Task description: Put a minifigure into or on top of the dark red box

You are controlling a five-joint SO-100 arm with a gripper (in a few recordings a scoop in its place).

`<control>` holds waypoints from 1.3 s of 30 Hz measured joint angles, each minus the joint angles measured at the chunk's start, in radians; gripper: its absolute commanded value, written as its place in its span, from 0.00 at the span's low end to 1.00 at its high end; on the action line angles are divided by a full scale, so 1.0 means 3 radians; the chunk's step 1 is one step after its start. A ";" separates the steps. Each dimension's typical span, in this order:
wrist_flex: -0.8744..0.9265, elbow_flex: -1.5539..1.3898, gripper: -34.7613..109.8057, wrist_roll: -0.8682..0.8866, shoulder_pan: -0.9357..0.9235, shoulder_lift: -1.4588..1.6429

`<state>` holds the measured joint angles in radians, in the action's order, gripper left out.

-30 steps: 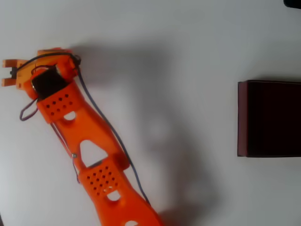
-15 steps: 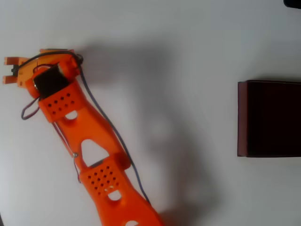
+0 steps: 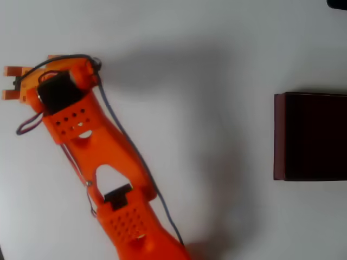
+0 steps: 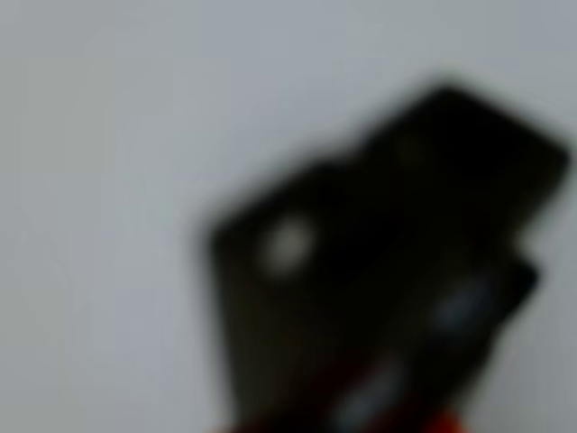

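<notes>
In the overhead view my orange gripper points left at the far left edge of the table. A small dark thing, the minifigure, sits between its two orange fingers. The wrist view shows the minifigure as a big blurred black shape with a pale spot, very close to the lens. The gripper looks shut on it. The dark red box stands at the right edge, maroon wall toward the arm, black interior open upward, far from the gripper.
The orange arm runs diagonally from the bottom centre up to the upper left, with a dark cable along it. Its broad shadow falls on the white table between the arm and the box.
The arm's elbow has shifted and the forearm looks larger, as if raised. The shadow has spread right. The gripper stays near the left edge, its fingers at the same gap.
</notes>
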<state>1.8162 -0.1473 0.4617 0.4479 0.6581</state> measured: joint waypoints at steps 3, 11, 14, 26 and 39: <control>0.0015 -0.0670 0.24 -0.0051 -0.0302 0.0762; 0.0015 -0.2771 0.24 -0.0297 -0.2015 0.2991; 0.0020 -0.3140 0.24 -0.0506 -0.2843 0.3257; 0.0020 -0.1861 0.31 -0.0741 -0.4075 0.1345; 0.0020 -0.1831 0.33 -0.0568 -0.3932 0.0951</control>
<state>1.8224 -0.6964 0.2915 -0.7317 0.9434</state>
